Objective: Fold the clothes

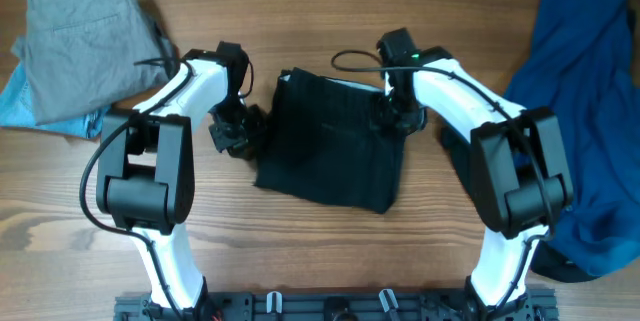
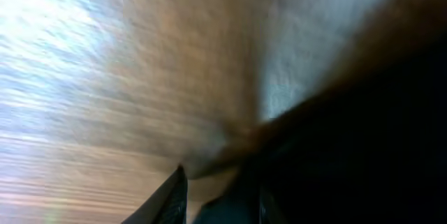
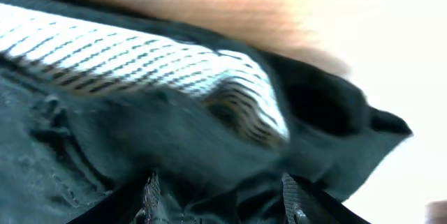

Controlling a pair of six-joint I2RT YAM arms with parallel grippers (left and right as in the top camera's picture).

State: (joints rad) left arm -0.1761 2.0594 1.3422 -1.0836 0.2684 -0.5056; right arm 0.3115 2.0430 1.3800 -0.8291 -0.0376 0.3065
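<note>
Clothes (image 1: pixel 330 146): black, rumpled, striped whitish lining showing.

White arms (image 1: pixel 190 86), black joints, black cables.

overhead: straight down on table (image 1: pixel 330 251) | wrists: blurred, close on black garment (image 1: pixel 330 146), shared

clothes (image 1: pixel 330 151): matt black cloth, striped whitish lining | table (image 1: pixel 330 11): smooth wood grain
</note>
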